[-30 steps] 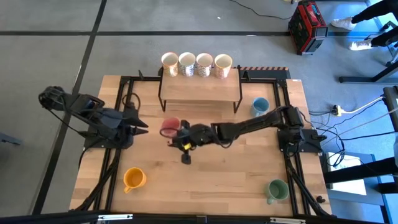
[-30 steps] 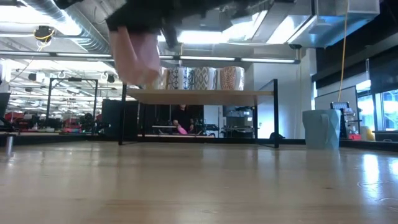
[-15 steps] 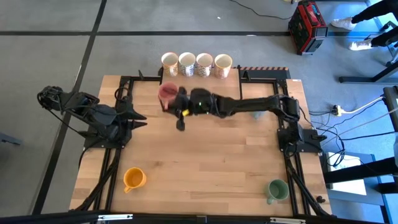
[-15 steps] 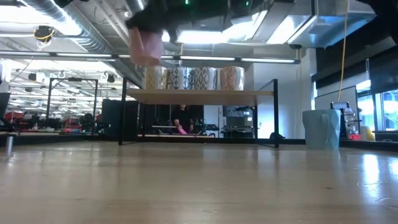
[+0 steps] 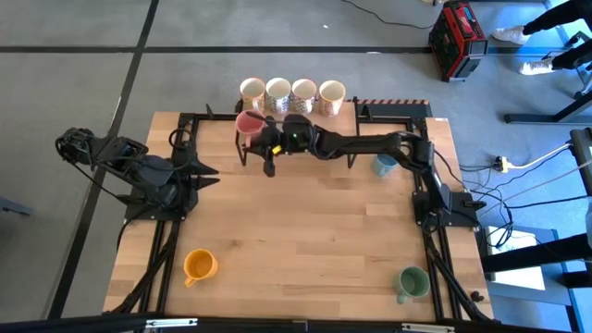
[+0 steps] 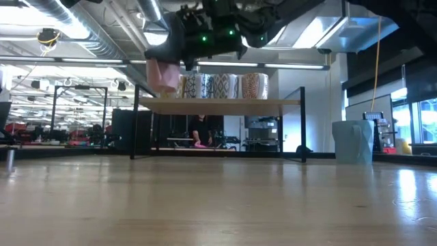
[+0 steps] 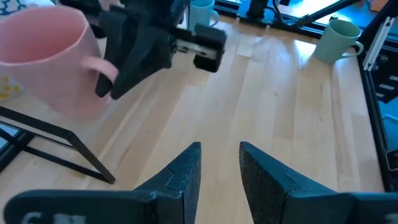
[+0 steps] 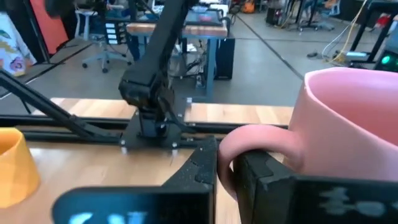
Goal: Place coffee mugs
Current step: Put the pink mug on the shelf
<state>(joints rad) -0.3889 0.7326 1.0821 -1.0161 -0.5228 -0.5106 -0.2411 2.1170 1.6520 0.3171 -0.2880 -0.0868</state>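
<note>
The right gripper point(image 5: 265, 139) has carried the pink mug point(image 5: 249, 123) from mid-table up to the shelf point(image 5: 344, 137).

pink mug point(image 8: 348, 118) cut off at right wrist view's edge, orange mug point(image 8: 15, 168) half cropped

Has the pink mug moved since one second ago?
Yes. In the high view the pink mug, held by the right gripper, went from mid-table up to the shelf beside the patterned mugs.
</note>
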